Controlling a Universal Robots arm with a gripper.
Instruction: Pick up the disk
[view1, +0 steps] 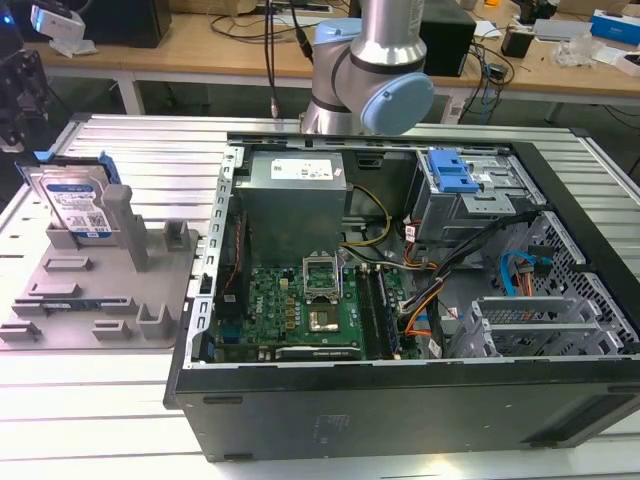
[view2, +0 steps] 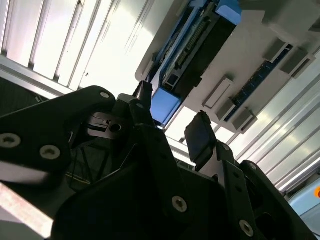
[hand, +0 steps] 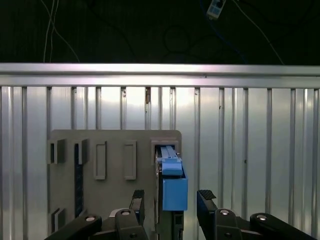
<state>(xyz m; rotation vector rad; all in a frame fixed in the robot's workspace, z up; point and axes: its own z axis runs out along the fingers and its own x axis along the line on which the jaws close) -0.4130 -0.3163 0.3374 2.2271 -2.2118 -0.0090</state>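
The disk (view1: 75, 205) stands on edge in a slot at the far end of the grey fixture (view1: 100, 290), at the exterior view's left; its silver face, white-and-blue label and blue frame show. In the first wrist view I see the disk (hand: 173, 185) edge-on, rising from the fixture (hand: 115, 145). My gripper (hand: 171, 200) is open above it, one black finger on each side with a small gap to the blue frame. The second wrist view shows the gripper (view2: 172, 120) open, close to the disk's (view2: 200, 45) blue-cornered end.
An open black computer case (view1: 400, 400) lies on the slatted metal table (view1: 100, 420) beside the fixture, with a motherboard (view1: 300, 300) and a blue-latched drive cage (view1: 455, 175) inside. The arm's column (view1: 375, 70) rises behind the case. Workbenches with cables stand further back.
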